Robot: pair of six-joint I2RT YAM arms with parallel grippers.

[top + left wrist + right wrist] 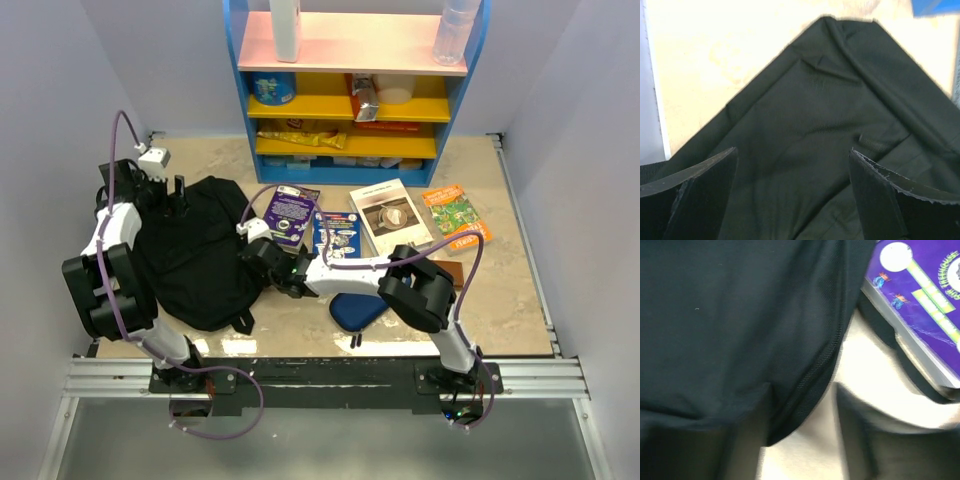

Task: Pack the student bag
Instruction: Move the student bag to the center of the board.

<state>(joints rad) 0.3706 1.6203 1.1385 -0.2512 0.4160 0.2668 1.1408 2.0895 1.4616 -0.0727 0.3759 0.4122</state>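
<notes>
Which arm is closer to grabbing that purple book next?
Right, probably: the right gripper sits at the student bag's edge near the purple book; the left gripper hangs open over the bag's far corner.

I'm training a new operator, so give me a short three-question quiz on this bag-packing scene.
1. True or false: the bag lies on the left part of the table.
2. Which lies nearest the bag? A purple book; B orange book; C white booklet.
3. Fill in: the left fingers hang ___ above the bag.

Key: 1 true; 2 A; 3 open.
</notes>
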